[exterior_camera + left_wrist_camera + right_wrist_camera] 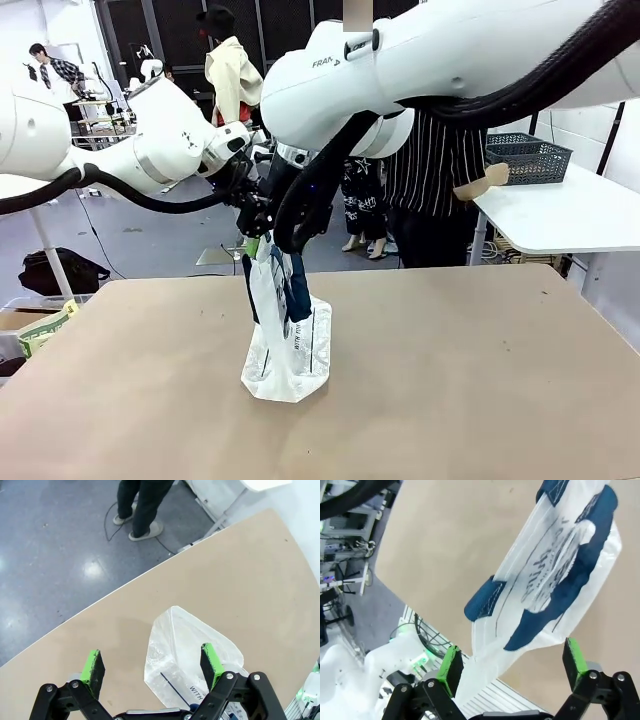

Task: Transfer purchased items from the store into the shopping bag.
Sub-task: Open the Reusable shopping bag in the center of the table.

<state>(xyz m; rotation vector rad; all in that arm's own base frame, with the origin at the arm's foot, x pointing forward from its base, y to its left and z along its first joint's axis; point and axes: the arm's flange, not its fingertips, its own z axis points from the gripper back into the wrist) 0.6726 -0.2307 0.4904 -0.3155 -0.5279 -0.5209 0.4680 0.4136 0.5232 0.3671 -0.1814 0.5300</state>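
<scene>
I read "FRAN" on the right arm (335,90), upper middle, and "WITH" on the shopping bag (187,652), bottom centre.

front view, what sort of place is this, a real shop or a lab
Probably a robotics lab, not a shop: bare tan table, a grey mesh basket on a white side table, a cable on the grey floor.
</scene>
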